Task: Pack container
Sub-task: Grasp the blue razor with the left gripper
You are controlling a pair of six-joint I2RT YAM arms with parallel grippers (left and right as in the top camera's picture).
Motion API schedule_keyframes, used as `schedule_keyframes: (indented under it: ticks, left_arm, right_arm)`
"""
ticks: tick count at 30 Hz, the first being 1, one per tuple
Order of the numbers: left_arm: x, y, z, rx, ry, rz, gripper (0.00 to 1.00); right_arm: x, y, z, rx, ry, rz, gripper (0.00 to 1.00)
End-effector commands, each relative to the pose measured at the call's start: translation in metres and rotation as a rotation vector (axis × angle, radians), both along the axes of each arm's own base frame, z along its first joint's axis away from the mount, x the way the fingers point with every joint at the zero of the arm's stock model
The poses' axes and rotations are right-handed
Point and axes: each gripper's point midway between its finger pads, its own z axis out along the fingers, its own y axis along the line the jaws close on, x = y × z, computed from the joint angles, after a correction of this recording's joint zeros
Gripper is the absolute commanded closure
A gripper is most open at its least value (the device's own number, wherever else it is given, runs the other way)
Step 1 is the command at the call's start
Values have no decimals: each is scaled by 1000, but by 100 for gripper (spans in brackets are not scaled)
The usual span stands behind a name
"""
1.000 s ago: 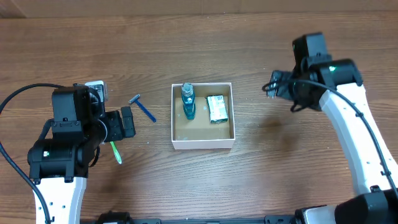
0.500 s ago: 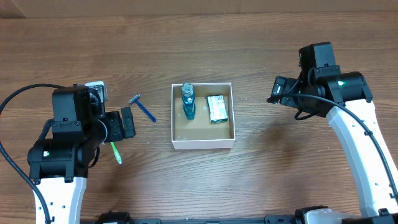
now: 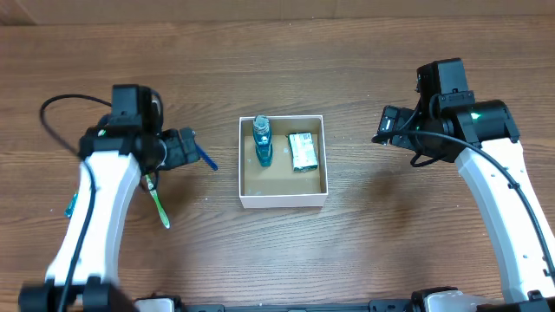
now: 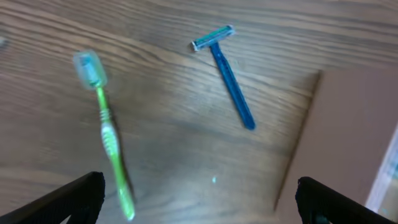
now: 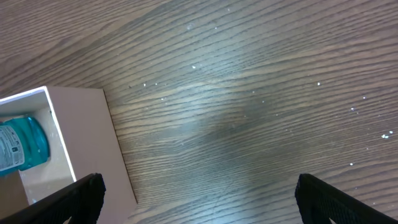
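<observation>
Overhead: the container point(image 3: 284, 201) sits at centre; the razor point(image 3: 206, 159) lies just at 3 o'clock of the left tool point(image 3: 184, 147). Left wrist: this tool is spread and empty; the razor's axis runs 11 to 5 o'clock. Right wrist: the right tool point(image 5: 199, 180) is spread and empty too.

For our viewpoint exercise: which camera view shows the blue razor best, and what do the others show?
Left wrist: the blue razor lies whole, head and handle clear. Overhead shows only its handle, the head hidden under the left tool. Right wrist misses it.
</observation>
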Motion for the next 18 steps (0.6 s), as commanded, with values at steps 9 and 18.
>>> schedule_keyframes:
  ticks: [9,18]
  left_arm:
    - [64,-14,-73,-104,4,156,0]
    - [82,-34,-92,-51,-4,142,0]
  right_arm:
    - [-2,4,2,34,-2,11,0]
    - [-2,6,2,42,-1,15,0]
